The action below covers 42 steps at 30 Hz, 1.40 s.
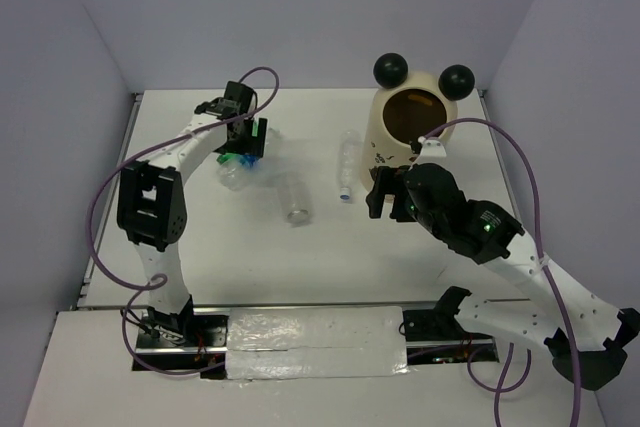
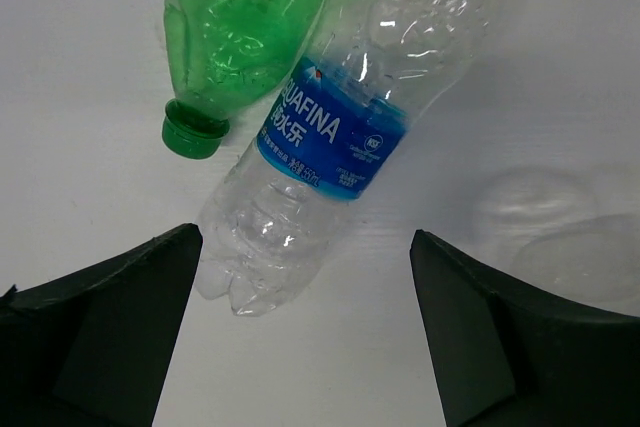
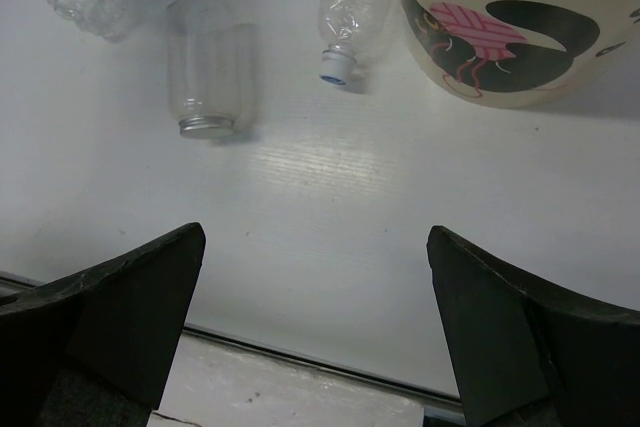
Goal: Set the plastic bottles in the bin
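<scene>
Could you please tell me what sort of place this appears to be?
Most likely a robotics lab test cell: a white table boxed in by plain pale walls, two robot arms bolted at its near edge, and staged props, a cream bin and plastic bottles.

top: overhead | left wrist: close, downward | right wrist: low, likely shares blue-labelled bottle point(image 2: 335, 147)

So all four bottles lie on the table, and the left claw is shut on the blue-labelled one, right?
Not quite: the left claw is open, hovering over the blue-labelled bottle and gripping nothing, as the left wrist view shows. The rest holds.
</scene>
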Each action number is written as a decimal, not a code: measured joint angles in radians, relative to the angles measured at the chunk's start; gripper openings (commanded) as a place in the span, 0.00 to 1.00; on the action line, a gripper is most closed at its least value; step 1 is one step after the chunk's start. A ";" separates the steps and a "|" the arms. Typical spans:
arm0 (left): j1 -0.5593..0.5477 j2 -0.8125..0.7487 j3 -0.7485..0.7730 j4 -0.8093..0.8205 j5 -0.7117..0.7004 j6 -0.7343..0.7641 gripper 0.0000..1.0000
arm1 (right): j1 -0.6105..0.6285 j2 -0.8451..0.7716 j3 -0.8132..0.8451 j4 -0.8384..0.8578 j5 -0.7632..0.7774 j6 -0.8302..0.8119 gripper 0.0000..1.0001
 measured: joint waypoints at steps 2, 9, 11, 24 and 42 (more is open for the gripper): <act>-0.004 0.034 -0.004 0.002 -0.014 0.015 0.99 | 0.000 0.008 0.000 0.003 -0.006 -0.002 1.00; -0.029 0.067 -0.071 0.034 -0.038 0.019 0.99 | 0.000 0.008 0.000 0.006 -0.012 -0.002 1.00; -0.033 0.067 -0.074 0.043 -0.037 0.018 0.98 | 0.000 0.008 0.000 0.006 -0.012 -0.002 1.00; -0.092 0.091 -0.075 0.073 -0.023 0.014 0.95 | 0.000 0.019 0.018 0.006 -0.014 -0.010 1.00; -0.094 0.129 -0.074 0.045 -0.001 -0.008 0.66 | 0.000 0.019 0.040 0.000 -0.003 -0.017 1.00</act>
